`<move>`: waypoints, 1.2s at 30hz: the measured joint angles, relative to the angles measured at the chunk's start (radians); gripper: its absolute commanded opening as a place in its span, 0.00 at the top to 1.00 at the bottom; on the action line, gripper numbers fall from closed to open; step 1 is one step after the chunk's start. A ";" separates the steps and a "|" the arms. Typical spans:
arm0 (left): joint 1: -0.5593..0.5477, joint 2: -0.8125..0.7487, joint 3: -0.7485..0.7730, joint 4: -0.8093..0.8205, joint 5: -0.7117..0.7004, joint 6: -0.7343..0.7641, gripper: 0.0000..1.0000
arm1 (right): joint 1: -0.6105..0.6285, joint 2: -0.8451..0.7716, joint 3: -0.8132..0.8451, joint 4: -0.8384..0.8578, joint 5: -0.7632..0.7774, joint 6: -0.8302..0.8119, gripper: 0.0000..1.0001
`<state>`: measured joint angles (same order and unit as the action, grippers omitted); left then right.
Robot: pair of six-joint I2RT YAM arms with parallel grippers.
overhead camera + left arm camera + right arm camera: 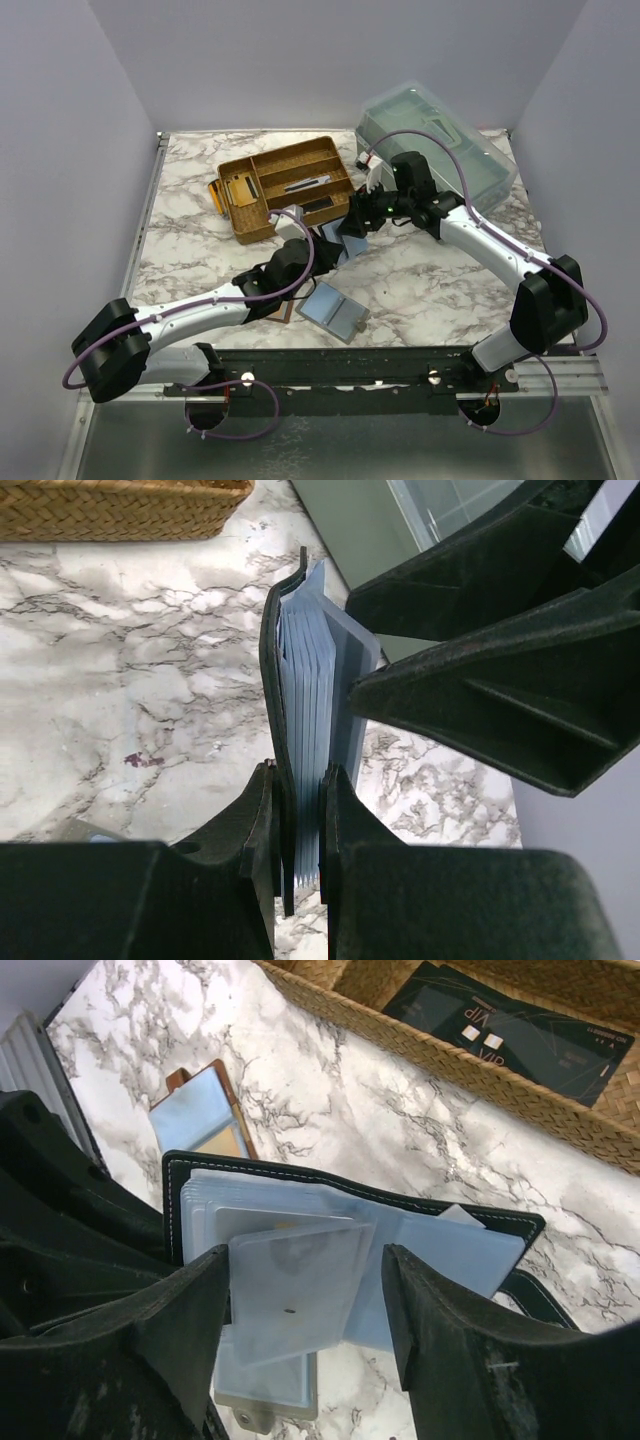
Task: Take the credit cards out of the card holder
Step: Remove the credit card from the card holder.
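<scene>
**A:** Checking the card holder (176, 1210) first. Where does it sit?

**B:** Raised over the middle of the table (430, 290), standing on edge. The left gripper (300, 775) is clamped shut on its lower edge, one finger on the black cover and the other on the stack of blue-grey pockets.

**A:** And the credit cards (305, 710)?

**B:** They're in the pockets, fanned out. One pale pocket leaf sticks out past the other pocket edges, tilted.

**A:** Right gripper (305, 1260)?

**B:** Its jaws stand apart, one on each side of that pocket leaf. One finger (200, 1330) is at the leaf's side edge and the other is just off the opposite edge. I see no squeeze on it.

**A:** How much room is there around the holder?

**B:** The woven tray (250, 225) is close behind the holder, with bare marble between. A dark card (510, 1020) lies in it. A clear box (440, 140) stands at the far right, behind the right arm. An open grey holder (335, 312) lies flat toward the near edge, and a brown holder (205, 1110) lies flat beside it. Marble to the right of the arms is bare.
</scene>
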<state>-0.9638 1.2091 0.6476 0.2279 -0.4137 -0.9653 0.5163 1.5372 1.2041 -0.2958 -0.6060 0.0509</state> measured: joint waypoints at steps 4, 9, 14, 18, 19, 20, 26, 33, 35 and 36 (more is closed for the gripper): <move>0.000 -0.004 0.000 -0.035 -0.018 0.000 1.00 | 0.000 0.000 0.000 -0.005 0.029 -0.006 0.58; -0.001 -0.045 0.000 -0.073 -0.034 0.002 1.00 | 0.000 -0.001 0.000 -0.006 0.059 -0.012 0.59; -0.001 -0.114 -0.001 -0.081 -0.035 0.006 1.00 | -0.002 -0.006 -0.015 -0.004 0.043 -0.008 0.69; -0.001 -0.180 -0.021 -0.082 -0.034 0.024 1.00 | -0.026 -0.007 -0.042 0.001 -0.042 0.013 0.74; -0.001 -0.201 -0.034 -0.080 -0.033 0.029 1.00 | -0.035 -0.009 -0.048 0.006 -0.071 0.021 0.75; -0.001 -0.221 -0.047 -0.082 -0.033 0.033 1.00 | -0.044 -0.013 -0.055 0.012 -0.101 0.029 0.76; 0.000 -0.312 -0.104 -0.081 -0.027 0.062 1.00 | -0.081 -0.067 -0.108 0.058 -0.301 0.061 0.78; 0.000 -0.355 -0.134 -0.068 0.010 0.084 1.00 | -0.087 -0.081 -0.116 0.096 -0.425 0.082 0.76; 0.000 -0.360 -0.140 -0.059 0.023 0.085 1.00 | -0.087 -0.080 -0.116 0.101 -0.439 0.089 0.75; 0.000 -0.362 -0.141 -0.056 0.028 0.086 1.00 | -0.087 -0.080 -0.116 0.102 -0.440 0.091 0.75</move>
<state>-0.9642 0.8471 0.5064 0.1715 -0.3855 -0.8795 0.4297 1.4574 1.0878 -0.1940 -1.0462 0.1417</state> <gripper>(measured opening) 0.162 0.242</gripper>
